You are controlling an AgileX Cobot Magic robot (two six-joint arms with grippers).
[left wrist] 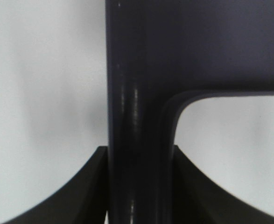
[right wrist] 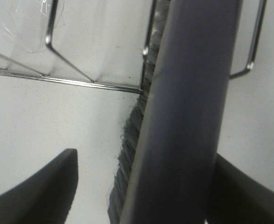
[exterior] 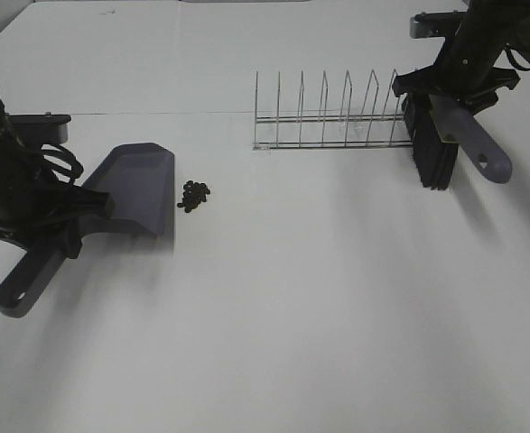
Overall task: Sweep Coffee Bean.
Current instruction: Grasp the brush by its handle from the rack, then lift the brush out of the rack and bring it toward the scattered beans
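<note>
We find the small dark oval coffee beans clustered just off the open lip of the grey-purple plastic dustpan, whose handle the left gripper clamps, while the grey-handled, black-bristled brush, straddled by the right gripper whose grip we cannot tell, stands well apart beyond them.

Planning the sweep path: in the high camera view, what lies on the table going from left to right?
dustpan → coffee beans → wire rack → brush
</note>
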